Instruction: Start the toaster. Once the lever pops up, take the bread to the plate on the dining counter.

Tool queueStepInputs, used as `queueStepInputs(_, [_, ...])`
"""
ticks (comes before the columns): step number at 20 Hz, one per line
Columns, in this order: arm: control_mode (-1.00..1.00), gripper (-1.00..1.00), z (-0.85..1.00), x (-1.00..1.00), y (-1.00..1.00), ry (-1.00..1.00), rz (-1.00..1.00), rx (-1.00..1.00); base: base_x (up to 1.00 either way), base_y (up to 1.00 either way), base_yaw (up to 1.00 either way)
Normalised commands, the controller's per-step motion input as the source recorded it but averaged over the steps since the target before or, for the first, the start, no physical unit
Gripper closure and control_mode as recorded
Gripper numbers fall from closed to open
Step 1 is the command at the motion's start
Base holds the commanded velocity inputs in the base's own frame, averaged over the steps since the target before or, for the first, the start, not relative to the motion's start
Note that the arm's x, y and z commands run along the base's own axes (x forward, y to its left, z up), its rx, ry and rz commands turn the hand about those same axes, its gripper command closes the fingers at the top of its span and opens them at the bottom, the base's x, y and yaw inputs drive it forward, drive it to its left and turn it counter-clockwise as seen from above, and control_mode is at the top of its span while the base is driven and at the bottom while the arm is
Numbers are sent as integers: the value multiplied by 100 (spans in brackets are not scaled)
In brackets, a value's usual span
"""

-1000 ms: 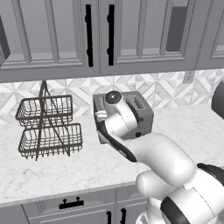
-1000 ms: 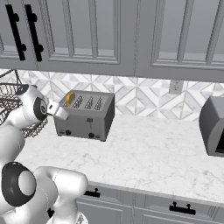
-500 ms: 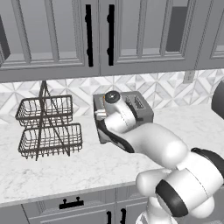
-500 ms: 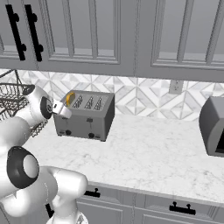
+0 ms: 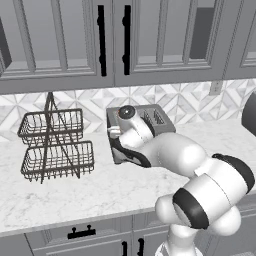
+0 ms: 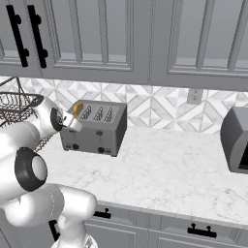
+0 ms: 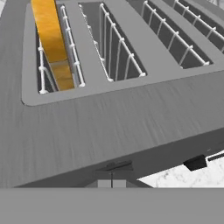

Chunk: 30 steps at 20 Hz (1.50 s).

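Note:
The grey toaster [image 6: 97, 131] stands on the marble counter against the tiled wall, and my arm partly covers it [image 5: 155, 117] in the left base view. The bread [image 7: 52, 39], golden-orange along its top, sits raised in the end slot [image 6: 77, 107]. My gripper [image 7: 113, 169] is shut with nothing between its fingers, its tips at the top of the toaster's front face below the bread's slot [image 6: 73, 124] [image 5: 114, 133]. A small black lever [image 7: 195, 162] juts from the front, off to one side of the tips. The plate and the dining counter are out of view.
A two-tier wire basket [image 5: 55, 145] stands left of the toaster, close to my forearm [image 6: 14, 104]. A dark appliance [image 6: 237, 140] sits at the counter's right end. Wall cabinets [image 6: 126, 38] hang low above. Bare marble counter [image 6: 160, 164] lies right of the toaster.
The elbow and upper arm have swung a little, while the hand has stayed at the toaster's front corner. The gripper is shut as before and the bread has not moved.

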Motion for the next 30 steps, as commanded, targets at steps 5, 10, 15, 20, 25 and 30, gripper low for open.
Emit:
queueStepInputs(5, [-100, 100, -29, 9, 0, 2, 0, 0, 0, 0, 0])
queueStepInputs(10, [-100, 100, -41, 10, 0, 5, 0, 0, 0, 0, 0])
queueStepInputs(15, [-100, 100, -64, 0, 0, 2, 0, 0, 0, 0, 0])
queueStepInputs(20, [-100, 100, -95, -17, 0, -2, 0, 0, 0, 0, 0])
queueStepInputs(25, [-100, 100, -100, -7, 0, -6, 0, -1, 0, 0, 0])
queueStepInputs(30, [-100, 100, -100, -20, -2, -1, 0, -1, 0, 0, 0])
